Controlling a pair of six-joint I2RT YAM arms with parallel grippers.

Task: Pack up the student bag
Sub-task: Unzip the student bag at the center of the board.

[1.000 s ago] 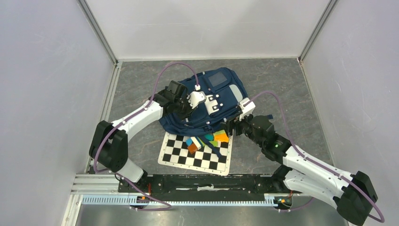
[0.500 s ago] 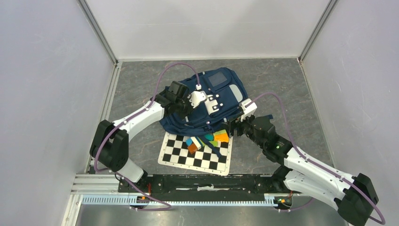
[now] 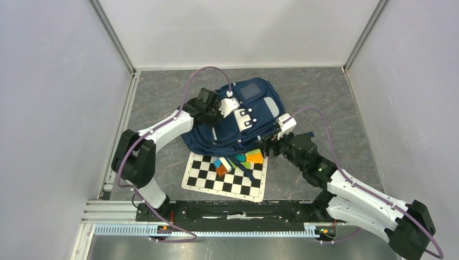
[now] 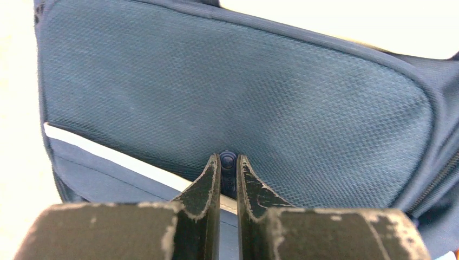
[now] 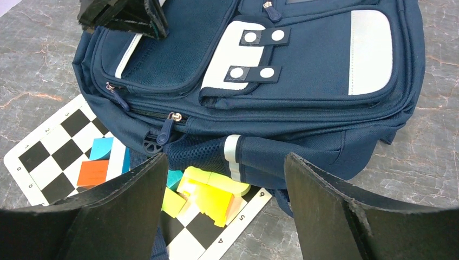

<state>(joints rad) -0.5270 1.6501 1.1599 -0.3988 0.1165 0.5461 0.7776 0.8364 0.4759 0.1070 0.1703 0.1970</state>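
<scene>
Two grippers are at work here, and only one has hold of anything. The left gripper is pressed almost together on a small dark tab, which we take to be a zip pull, on the front pocket of the backpack. The right gripper is spread wide and holds nothing, hanging just beside the backpack's near side.

We see the backpack lying flat, front up, about the middle of the surface. Its length runs slantwise from near left to far right. Its near side overlaps the far edge of a checkerboard mat, where several coloured blocks sit partly tucked under it.

What matters most, we think, is that the tab lies straight ahead between the left fingers, with the pocket fabric directly beyond. We judge any pull should follow the pocket's edge rather than lift away from it. The left arm is plainly the nearer one for this. The right faces the backpack's long side broadside, well placed to steady it.
</scene>
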